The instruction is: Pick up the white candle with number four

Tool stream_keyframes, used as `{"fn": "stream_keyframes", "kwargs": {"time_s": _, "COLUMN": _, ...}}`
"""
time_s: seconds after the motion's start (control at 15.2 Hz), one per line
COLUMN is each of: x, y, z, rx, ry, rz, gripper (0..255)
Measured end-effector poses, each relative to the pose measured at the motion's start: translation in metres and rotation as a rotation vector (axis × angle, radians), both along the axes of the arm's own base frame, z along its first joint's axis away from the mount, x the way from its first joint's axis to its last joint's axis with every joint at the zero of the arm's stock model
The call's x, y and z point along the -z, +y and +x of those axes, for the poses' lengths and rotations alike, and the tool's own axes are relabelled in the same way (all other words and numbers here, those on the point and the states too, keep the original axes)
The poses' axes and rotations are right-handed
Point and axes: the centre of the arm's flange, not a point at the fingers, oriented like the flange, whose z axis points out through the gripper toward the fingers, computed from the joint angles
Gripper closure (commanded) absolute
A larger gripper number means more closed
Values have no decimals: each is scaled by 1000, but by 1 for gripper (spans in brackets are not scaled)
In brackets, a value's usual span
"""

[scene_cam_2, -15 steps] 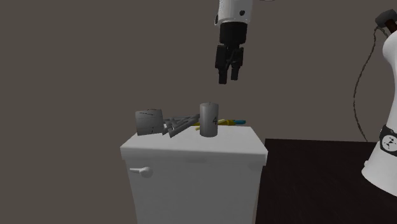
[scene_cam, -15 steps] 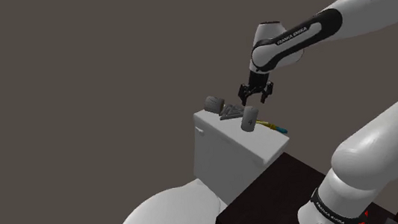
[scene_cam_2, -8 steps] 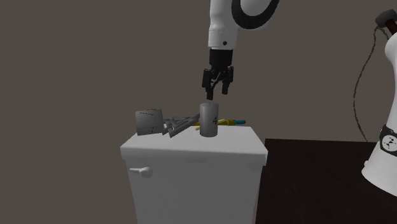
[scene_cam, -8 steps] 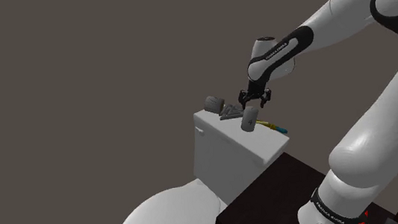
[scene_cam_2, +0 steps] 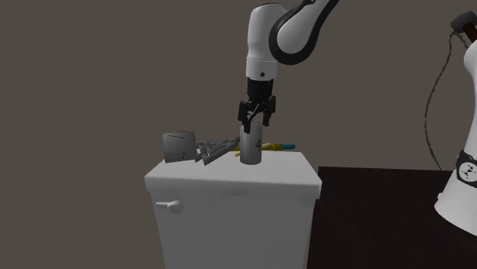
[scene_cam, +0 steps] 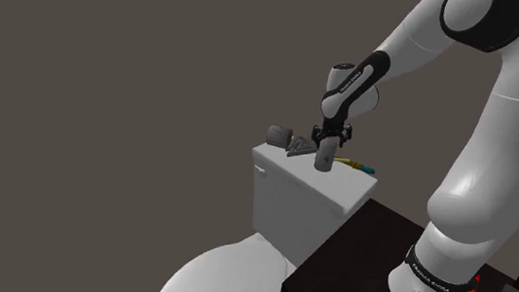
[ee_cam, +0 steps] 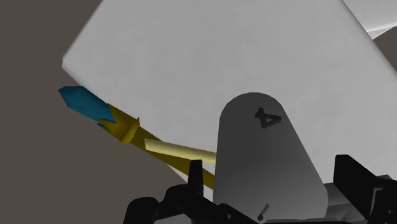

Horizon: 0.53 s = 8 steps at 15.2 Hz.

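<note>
A grey-white candle (scene_cam_2: 251,153) marked with a 4 stands upright on the lid of a white toilet tank (scene_cam_2: 229,179). In the shoulder view the candle (scene_cam: 324,159) is near the tank's middle. My black gripper (scene_cam_2: 253,124) has come down over its top. Seen from the wrist, the candle (ee_cam: 264,146) stands between the two fingers of the gripper (ee_cam: 272,172). The fingers are apart, one on each side, with a small gap to the candle's sides. The gripper (scene_cam: 331,141) is open and holds nothing.
A grey cylinder (scene_cam_2: 180,146) lies on its side at the tank's end, with a grey pronged piece (scene_cam_2: 218,147) beside it. A yellow tool with a blue tip (ee_cam: 121,124) lies just behind the candle. The white toilet bowl (scene_cam: 212,286) and the dark stand (scene_cam_2: 382,218) lie below.
The gripper has dropped from well above the tank down onto the candle's top, its fingers now straddling it. The candle and the other items have not moved.
</note>
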Motion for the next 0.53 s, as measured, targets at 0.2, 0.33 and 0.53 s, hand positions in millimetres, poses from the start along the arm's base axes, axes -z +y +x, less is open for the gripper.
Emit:
{"fn": "stream_keyframes", "kwargs": {"time_s": 0.2, "x": 14, "y": 0, "z": -1, "rx": 1, "ry": 0, "rz": 0, "gripper": 0}}
{"fn": "stream_keyframes", "kwargs": {"time_s": 0.33, "x": 17, "y": 1, "z": 0, "rx": 1, "ry": -1, "rz": 0, "gripper": 255}}
{"fn": "stream_keyframes", "kwargs": {"time_s": 0.53, "x": 17, "y": 0, "z": 0, "rx": 1, "ry": -5, "rz": -2, "gripper": 255}}
